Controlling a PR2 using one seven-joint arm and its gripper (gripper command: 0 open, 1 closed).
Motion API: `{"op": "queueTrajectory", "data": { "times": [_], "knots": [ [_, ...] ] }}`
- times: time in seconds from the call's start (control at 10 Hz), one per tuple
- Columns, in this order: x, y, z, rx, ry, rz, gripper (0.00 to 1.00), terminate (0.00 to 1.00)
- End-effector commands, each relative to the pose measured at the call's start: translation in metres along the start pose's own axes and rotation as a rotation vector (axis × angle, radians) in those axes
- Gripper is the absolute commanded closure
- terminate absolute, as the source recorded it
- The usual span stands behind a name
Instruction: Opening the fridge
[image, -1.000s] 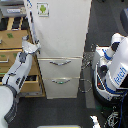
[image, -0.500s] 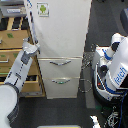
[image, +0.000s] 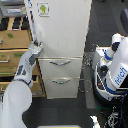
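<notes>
Tall white fridge (image: 62, 35): smooth, faintly glossy painted panels; small green-and-white paper-like sticker (image: 43, 9) on the upper door. Two curved handles (image: 60, 63) on the lower drawers: bright polished metal. Tan drawer cabinet (image: 15, 50): matt wood. White robot arm (image: 22, 75): smooth plastic shell, grey matt joints.

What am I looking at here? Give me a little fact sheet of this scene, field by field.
Appliance: tall white fridge, upper door looks shut
Sticker: small green sticker near the door's top corner
Drawers: two lower drawers with curved silver handles, both shut
Working arm: white arm reaching up from the exterior view's lower left
Gripper: gripper at the upper door's edge; open or shut unclear
Beside the fridge: tan wooden drawer cabinet
Other side: white-and-blue robot body
</notes>
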Motion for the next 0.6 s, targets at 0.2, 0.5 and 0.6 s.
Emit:
{"op": "queueTrajectory", "data": {
  "times": [0.2, 0.5, 0.6],
  "knots": [
    [0.043, -0.061, -0.009, 0.023, -0.008, -0.125, 1.0, 0.0],
    [-0.001, -0.07, -0.001, 0.038, -0.042, -0.202, 1.0, 0.0],
    [-0.026, -0.077, 0.009, 0.038, -0.069, -0.224, 1.0, 0.0]
  ]
}}
